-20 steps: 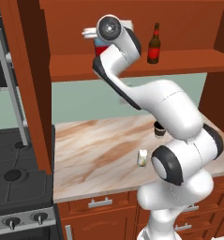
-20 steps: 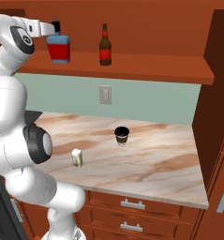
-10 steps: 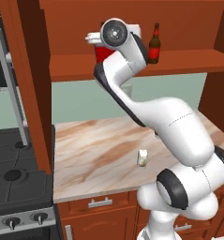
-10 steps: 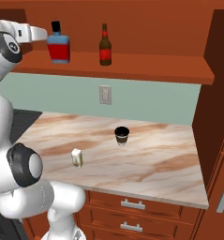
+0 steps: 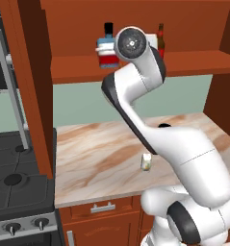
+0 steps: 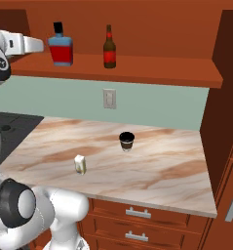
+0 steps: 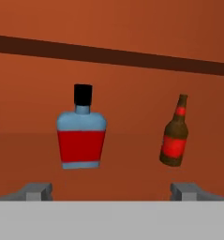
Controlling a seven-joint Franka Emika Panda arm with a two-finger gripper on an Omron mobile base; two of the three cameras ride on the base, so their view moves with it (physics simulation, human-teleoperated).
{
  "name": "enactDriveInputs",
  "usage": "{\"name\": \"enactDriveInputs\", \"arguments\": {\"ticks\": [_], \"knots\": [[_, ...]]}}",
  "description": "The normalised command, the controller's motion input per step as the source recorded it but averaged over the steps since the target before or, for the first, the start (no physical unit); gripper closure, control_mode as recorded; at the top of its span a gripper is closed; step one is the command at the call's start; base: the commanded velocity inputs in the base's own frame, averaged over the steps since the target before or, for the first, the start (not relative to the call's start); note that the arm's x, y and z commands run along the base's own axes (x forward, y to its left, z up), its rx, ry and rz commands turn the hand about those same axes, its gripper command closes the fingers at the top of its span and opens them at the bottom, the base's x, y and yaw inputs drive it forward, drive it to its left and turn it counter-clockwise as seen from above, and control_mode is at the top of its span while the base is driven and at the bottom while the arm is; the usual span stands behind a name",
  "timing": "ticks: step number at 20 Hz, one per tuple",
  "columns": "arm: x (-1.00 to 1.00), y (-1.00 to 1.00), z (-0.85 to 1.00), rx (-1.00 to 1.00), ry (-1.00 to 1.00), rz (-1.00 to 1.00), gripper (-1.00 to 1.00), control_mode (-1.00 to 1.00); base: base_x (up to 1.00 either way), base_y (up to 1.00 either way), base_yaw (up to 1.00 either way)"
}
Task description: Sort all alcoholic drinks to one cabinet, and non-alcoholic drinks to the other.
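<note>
In the left base view, the squat red bottle [image 5: 107,50] stands upright on the cabinet shelf [image 5: 193,61], and the slim brown bottle [image 5: 160,40] peeks out behind the arm's round joint further along the same plank. Both alcoholic drinks share one shelf, which fits the sorting rule. The arm rears up from the base, folds at the elbow and reaches high toward the shelf, its upper joint just in front of the red bottle. Down on the marble counter [image 5: 97,158] the cream carton [image 5: 146,162] sits apart, near the arm's lower link; the cup is mostly hidden behind that link.

In the right base view, the two bottles stand near each other on the shelf, apart and upright. The white hand comes in level from the left edge, close beside the red bottle but, as far as this angle shows, not touching it. The dark cup [image 6: 126,141] and the carton rest on the counter below, well apart from each other; judging by that, the non-alcoholic half of the job is not yet done.

In the hand view, the gripper [image 7: 111,191] looks squarely at the shelf, its tips spread wide and holding nothing, both bottles standing free beyond them.
</note>
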Motion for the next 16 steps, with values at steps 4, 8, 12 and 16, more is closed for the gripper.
{"name": "enactDriveInputs", "arguments": {"ticks": [4,8,12,16], "knots": [[-0.45,-0.12,-0.41,0.00,0.12,0.00,-1.00,-1.00,0.00,0.00,0.00],[-0.35,-0.11,-0.51,0.00,0.16,0.00,-1.00,-1.00,0.00,0.00,0.00],[-0.26,-0.09,-0.54,0.00,0.21,0.00,-1.00,-1.00,0.00,0.00,0.00],[-0.15,-0.09,-0.56,0.00,0.23,0.00,-1.00,-1.00,0.00,0.00,0.00]]}}
